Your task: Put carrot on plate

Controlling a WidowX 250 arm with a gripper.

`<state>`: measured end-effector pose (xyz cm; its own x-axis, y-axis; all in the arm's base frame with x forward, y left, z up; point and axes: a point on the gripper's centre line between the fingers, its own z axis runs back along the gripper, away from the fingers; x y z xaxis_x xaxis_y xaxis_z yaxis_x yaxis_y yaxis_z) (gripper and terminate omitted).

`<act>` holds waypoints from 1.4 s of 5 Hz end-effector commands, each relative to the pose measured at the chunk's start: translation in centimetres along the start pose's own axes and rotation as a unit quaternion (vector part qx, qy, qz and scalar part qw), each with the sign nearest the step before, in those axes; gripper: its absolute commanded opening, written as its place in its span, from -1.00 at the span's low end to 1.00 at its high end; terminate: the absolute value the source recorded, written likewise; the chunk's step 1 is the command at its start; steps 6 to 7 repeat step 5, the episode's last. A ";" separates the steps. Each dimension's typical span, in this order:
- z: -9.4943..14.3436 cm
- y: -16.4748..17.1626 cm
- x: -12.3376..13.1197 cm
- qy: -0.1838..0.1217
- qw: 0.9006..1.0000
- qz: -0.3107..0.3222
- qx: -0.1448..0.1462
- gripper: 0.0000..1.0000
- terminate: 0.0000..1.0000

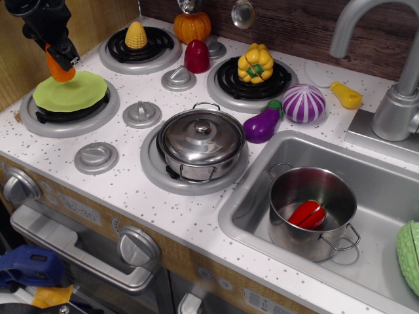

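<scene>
The lime-green plate (72, 93) lies on the front-left stove burner. My black gripper (61, 60) hangs at the top left, just above the plate's far rim. It is shut on the small bright-orange carrot (60, 70), which sticks out below the fingers and hovers over the plate's back edge. I cannot tell whether the carrot touches the plate.
A yellow corn cone (136, 34) sits on the back-left burner and an orange pumpkin (192, 26) behind it. A red piece (196, 56), a lidded steel pot (201, 139), an eggplant (263, 123) and stove knobs stand to the right. The sink (386, 190) holds a pot.
</scene>
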<state>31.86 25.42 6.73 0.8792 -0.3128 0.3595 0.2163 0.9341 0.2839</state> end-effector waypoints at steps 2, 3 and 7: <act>1.6 -0.6 0.3 -0.014 1.000 0.011 -0.001 -1.00 -1.00; 1.3 -0.6 0.3 -0.026 1.000 0.000 -0.002 1.00 -1.00; 1.3 -0.6 0.3 -0.026 1.000 0.000 -0.002 1.00 1.00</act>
